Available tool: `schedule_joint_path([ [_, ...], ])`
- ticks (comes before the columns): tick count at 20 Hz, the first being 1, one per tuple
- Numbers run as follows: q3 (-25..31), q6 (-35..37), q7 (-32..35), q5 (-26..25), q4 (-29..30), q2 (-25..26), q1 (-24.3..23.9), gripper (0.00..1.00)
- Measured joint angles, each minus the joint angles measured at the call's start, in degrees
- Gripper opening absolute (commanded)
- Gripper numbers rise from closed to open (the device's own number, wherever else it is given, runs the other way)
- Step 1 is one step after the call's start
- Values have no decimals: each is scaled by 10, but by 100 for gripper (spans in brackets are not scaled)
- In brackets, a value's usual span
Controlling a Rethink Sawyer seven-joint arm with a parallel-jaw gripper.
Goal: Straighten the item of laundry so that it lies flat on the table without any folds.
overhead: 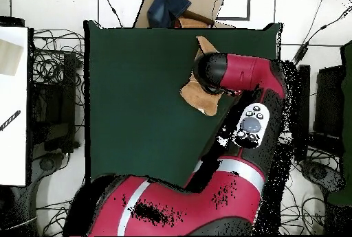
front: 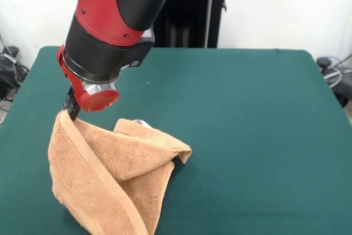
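On the green tabletop (front: 247, 114), lower left of frame, the end effector (front: 71, 109) pinches a corner of the orange-tan towel (front: 110, 174), lifted, draped in folds.

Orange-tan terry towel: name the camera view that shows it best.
Front view. The orange-tan terry towel shows nearly whole there, one corner lifted at the claw, folds visible. Overhead, the red and black arm hides most of it.

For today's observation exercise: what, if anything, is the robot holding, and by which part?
The gripper holds the orange-tan towel by its banded top edge at a raised corner, lifting it above the table.
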Motion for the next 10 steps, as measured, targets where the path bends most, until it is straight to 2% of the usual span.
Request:
schedule_joint_path([
  [10, 20, 0, -1, -2, 50, -30, -65, 0],
])
